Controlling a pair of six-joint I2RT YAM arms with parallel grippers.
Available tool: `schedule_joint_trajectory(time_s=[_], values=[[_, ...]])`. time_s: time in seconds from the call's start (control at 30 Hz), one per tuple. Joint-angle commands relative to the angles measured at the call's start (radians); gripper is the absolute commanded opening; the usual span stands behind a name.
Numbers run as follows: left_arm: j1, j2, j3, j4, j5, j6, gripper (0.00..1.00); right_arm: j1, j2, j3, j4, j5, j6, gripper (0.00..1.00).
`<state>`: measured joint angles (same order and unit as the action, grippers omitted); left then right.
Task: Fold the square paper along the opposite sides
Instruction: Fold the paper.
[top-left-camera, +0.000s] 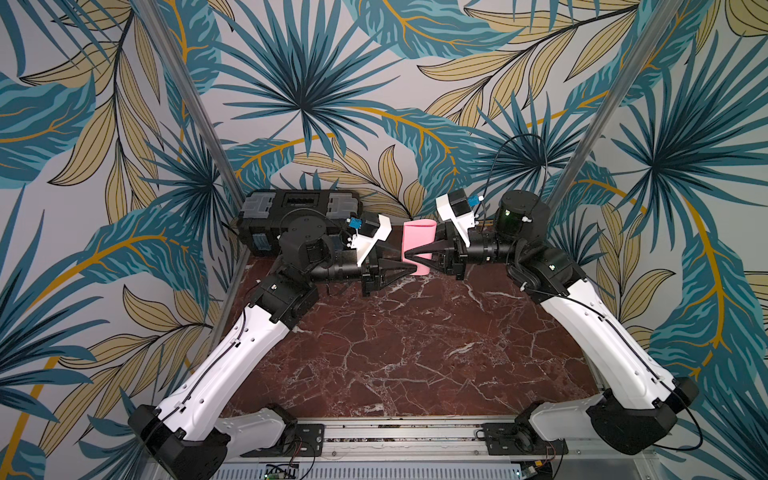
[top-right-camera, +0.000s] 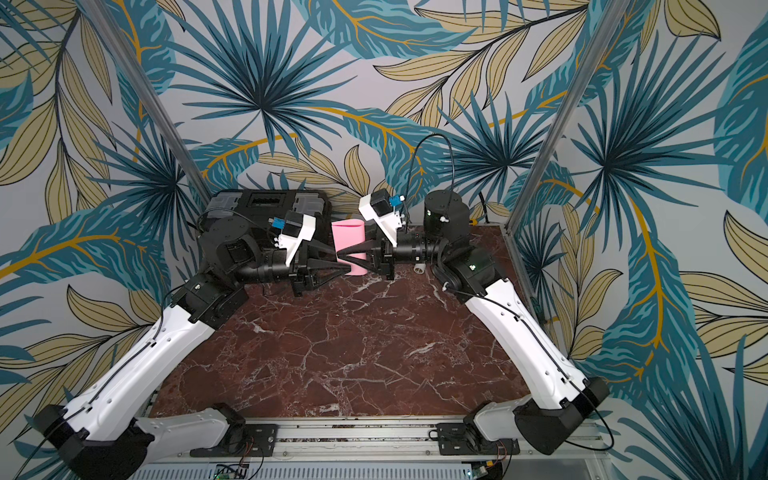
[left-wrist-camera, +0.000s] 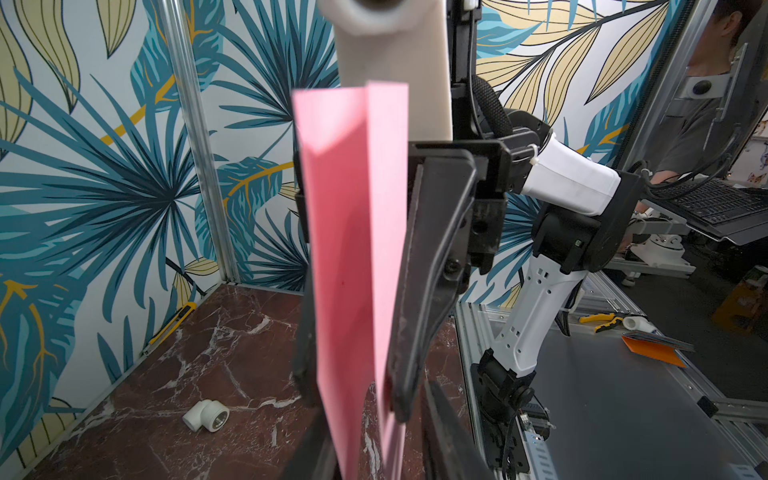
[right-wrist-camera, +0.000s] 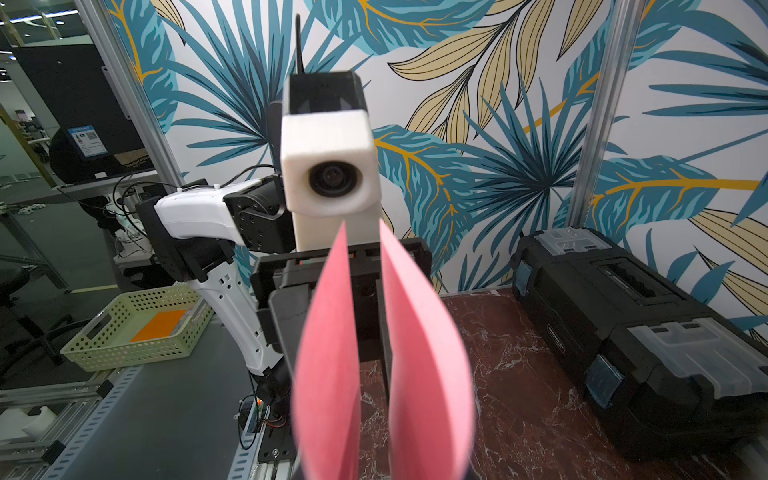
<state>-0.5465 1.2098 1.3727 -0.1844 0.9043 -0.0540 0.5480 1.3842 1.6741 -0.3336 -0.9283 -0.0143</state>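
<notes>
The paper (top-left-camera: 419, 245) is held up off the counter (top-left-camera: 395, 353) near its far edge, bent double into a narrow U whose two leaves gape at the top, upright between the two tools. The right tool (top-left-camera: 406, 254) reaches in from one side and is clenched on both leaves; the left wrist view shows its fingers (left-wrist-camera: 432, 270) one on each face. The left tool (top-left-camera: 413, 271) comes in from the other side, lower down, its fingers (left-wrist-camera: 449, 440) astride the paper's lower end; whether they pinch it or stand just off it I cannot tell. That end is cut off by the frame edge in both wrist views. In the right wrist view the blurred leaves hide the right tool's own fingers. The left arm covers part of the toolbox (top-left-camera: 291, 216) in both top views. In a top view the elbow (top-right-camera: 419, 269) only peeps out under the right arm; in the left wrist view the elbow (left-wrist-camera: 206, 415) lies whole on the counter.
</notes>
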Motion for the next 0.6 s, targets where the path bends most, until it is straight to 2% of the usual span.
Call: schedule_joint_trajectory(time_s=[0.0,0.57], values=[[-0.004,-0.027,-0.006,-0.009,-0.007,0.014,0.31,0.006,0.001,0.007,0.023,-0.019,0.01,0.26],[-0.001,-0.029,-0.007,-0.017,-0.027,0.027,0.23,0.007,0.001,0.008,0.021,-0.02,0.008,0.26]])
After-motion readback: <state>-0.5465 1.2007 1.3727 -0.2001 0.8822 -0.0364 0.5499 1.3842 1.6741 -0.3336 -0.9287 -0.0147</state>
